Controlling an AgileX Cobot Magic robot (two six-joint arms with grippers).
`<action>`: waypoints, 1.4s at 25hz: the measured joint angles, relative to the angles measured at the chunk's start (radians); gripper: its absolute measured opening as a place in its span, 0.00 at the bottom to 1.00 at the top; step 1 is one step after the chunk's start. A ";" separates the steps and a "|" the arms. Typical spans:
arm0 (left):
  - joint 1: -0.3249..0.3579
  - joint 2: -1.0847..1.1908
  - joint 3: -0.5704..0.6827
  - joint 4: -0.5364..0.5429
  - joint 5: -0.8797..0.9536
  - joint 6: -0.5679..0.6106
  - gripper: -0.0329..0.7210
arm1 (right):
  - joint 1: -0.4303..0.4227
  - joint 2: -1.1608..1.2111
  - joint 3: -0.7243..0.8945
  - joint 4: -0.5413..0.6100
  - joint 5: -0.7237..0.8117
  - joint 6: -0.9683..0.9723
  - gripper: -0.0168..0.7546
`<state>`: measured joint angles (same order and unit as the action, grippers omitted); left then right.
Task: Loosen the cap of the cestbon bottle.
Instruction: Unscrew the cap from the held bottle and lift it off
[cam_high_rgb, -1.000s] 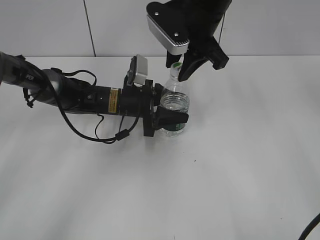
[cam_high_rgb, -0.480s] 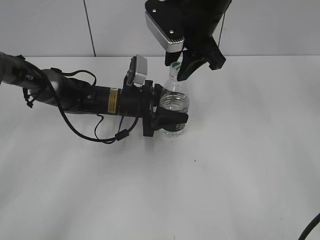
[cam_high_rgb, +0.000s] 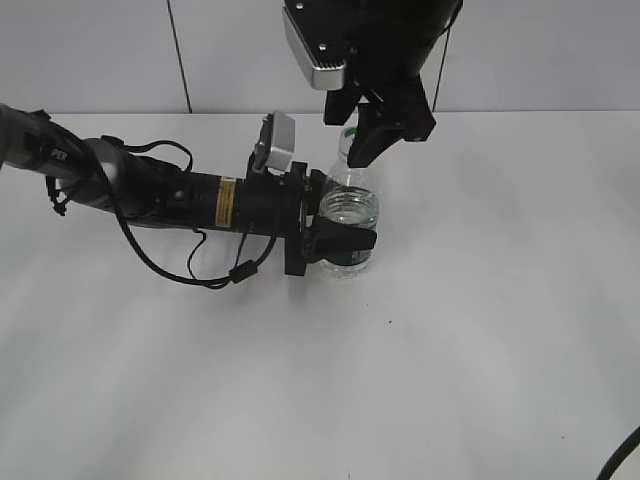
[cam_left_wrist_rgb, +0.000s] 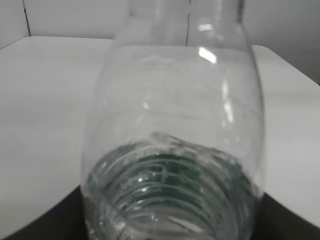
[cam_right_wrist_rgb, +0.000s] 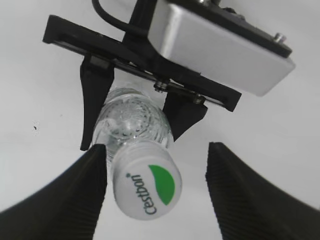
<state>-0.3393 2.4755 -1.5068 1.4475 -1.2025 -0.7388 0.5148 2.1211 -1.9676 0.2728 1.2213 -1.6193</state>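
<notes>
The cestbon bottle (cam_high_rgb: 348, 205) stands upright on the white table, clear with a dark green label band low down. My left gripper (cam_high_rgb: 340, 240) is shut on the bottle's lower body from the left; the bottle (cam_left_wrist_rgb: 172, 130) fills the left wrist view. The white cap (cam_right_wrist_rgb: 146, 179) with its green mark and "C'estbon" print sits on the bottle's neck. My right gripper (cam_right_wrist_rgb: 156, 192) is open directly above the cap, its right finger close beside the cap and its left finger farther off. In the exterior view the right gripper (cam_high_rgb: 352, 128) hangs over the cap (cam_high_rgb: 350, 133).
The left arm (cam_high_rgb: 150, 190) lies along the table from the left edge with a looping black cable. The white tabletop (cam_high_rgb: 450, 330) meets a grey tiled wall (cam_high_rgb: 100, 50) at the back.
My right gripper has shifted slightly left and turned above the cap. The left gripper and the bottle have stayed in place.
</notes>
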 joint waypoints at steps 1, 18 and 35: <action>0.000 0.000 0.000 0.000 0.000 0.000 0.59 | 0.000 -0.001 0.000 0.000 0.000 0.026 0.65; 0.000 0.000 0.000 0.001 0.000 -0.008 0.59 | 0.000 -0.085 0.000 0.042 0.000 0.817 0.65; 0.000 0.000 0.000 0.001 -0.003 -0.014 0.59 | 0.000 -0.070 0.000 -0.041 0.001 1.873 0.65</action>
<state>-0.3393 2.4755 -1.5068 1.4486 -1.2058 -0.7528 0.5148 2.0512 -1.9676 0.2319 1.2219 0.2539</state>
